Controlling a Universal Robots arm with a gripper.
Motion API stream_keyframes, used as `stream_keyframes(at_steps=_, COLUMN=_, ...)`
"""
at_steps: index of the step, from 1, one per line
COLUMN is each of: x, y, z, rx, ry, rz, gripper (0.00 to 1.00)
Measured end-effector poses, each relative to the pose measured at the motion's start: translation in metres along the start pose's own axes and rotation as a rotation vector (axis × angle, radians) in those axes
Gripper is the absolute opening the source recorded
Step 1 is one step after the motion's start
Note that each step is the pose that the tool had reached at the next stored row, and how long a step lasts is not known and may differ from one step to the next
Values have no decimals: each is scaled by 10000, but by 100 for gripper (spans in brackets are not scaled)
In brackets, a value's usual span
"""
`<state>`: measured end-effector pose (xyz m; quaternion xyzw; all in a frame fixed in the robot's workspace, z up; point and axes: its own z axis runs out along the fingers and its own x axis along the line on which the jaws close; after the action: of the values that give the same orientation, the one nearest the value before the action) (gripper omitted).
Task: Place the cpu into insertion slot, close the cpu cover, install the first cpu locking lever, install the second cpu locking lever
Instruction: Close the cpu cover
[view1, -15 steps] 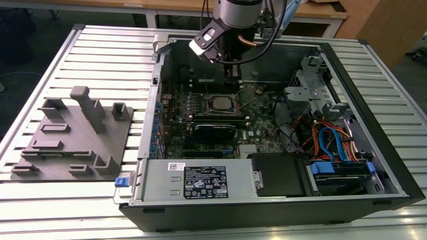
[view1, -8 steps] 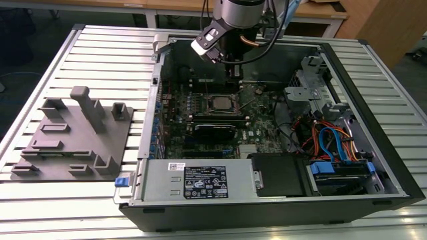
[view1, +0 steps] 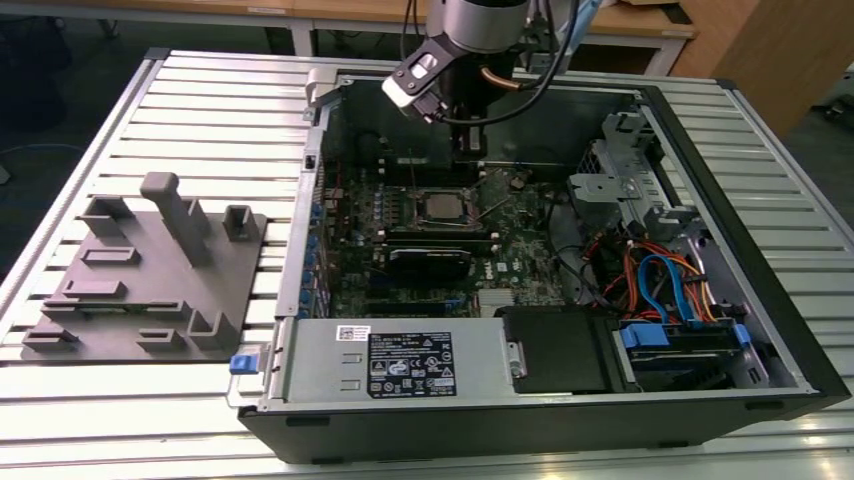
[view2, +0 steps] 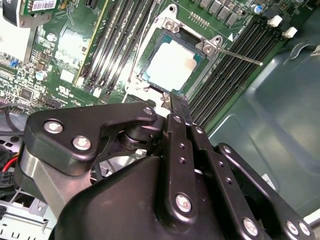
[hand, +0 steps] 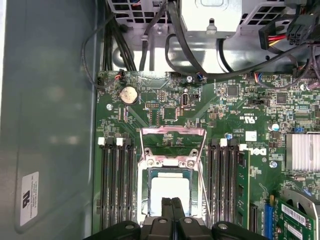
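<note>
While the arm hangs over the open computer case (view1: 561, 330) in the upper middle of the exterior view, the gripper (view1: 465, 150) sits low inside it, above the green motherboard (view1: 514, 250). In both wrist views the gripper (hand: 172, 202) (view2: 175, 100) has its two black fingers pressed flat against each other, with nothing between them. Their tips are just beside the near edge of the insertion slot (hand: 150, 162).

The cpu (hand: 170, 192) lies flat in that slot, its pale silvery face up and bare. In the exterior view it sits near the middle of the board. The cpu cover (hand: 172, 131), a thin silver frame with a wide window, shows at the slot's edge farthest from the fingertips. It appears to stand clear of the chip, though how far it tilts I cannot tell.

In the second wrist view a thin metal rod (view2: 240, 55) juts from one corner of the slot over the long black memory slots (view2: 235, 65). A grey moulded fixture (view1: 147, 270) rests on the slatted table (view1: 214, 110) at the exterior view's left, well apart from the case.
</note>
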<state>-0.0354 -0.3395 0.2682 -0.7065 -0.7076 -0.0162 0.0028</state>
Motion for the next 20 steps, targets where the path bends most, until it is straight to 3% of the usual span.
stream_keyframes(at_steps=20, x=0, y=60, z=-7, rx=0, ry=0, rz=0, gripper=11)
